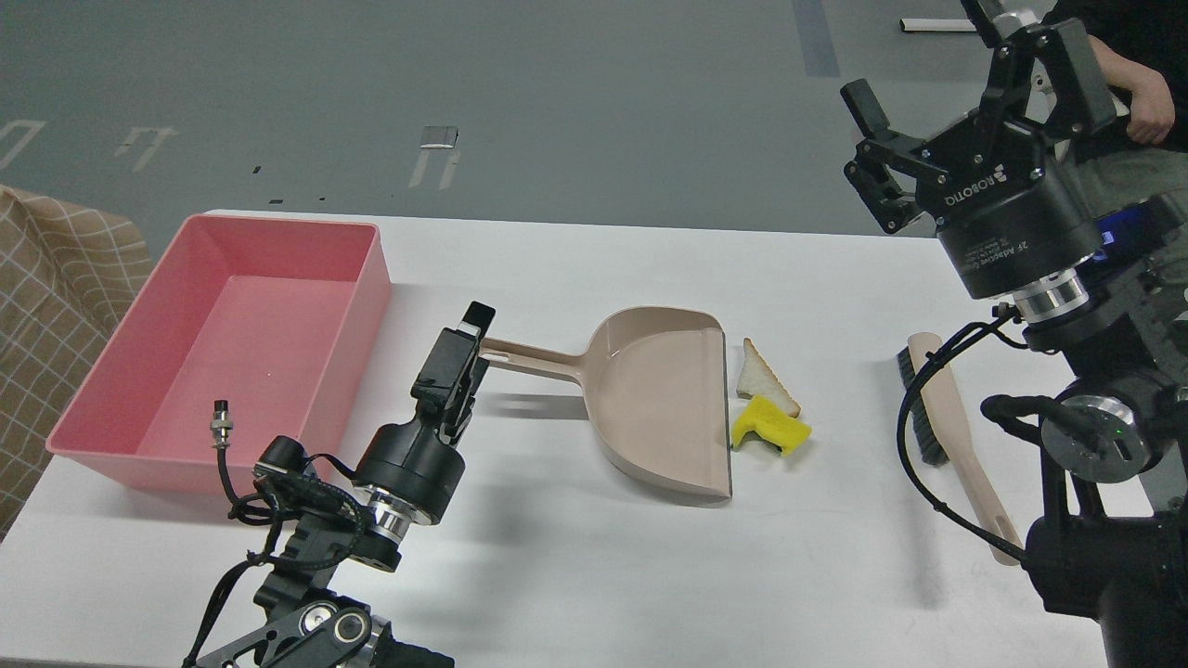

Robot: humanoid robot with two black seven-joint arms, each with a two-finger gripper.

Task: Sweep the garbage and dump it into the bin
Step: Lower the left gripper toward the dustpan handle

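Bin (pixel 139 445): one, pink plastic, shallow and rectangular with a flared rim, at the table's (pixel 575 557) left edge; nothing lies inside it.

Dustpan (pixel 661 404): one, beige, near the table's middle, its pan bare, its long handle pointing toward the bin.

Garbage: two pieces, touching, just beside the dustpan's open lip.
- Bread slice (pixel 763 378): white triangle with a tan crust edge.
- Sponge chunk (pixel 770 429): yellow, notched, nearer the front edge.

Brush (pixel 951 436): one, beige handle and dark bristles, flat on the table toward the right edge.

Left gripper (pixel 471 348): raised near the end of the dustpan handle; whether its fingers clasp it, I cannot tell.

Right gripper (pixel 868 153): raised above the far right corner, fingers spread apart, holding nothing.
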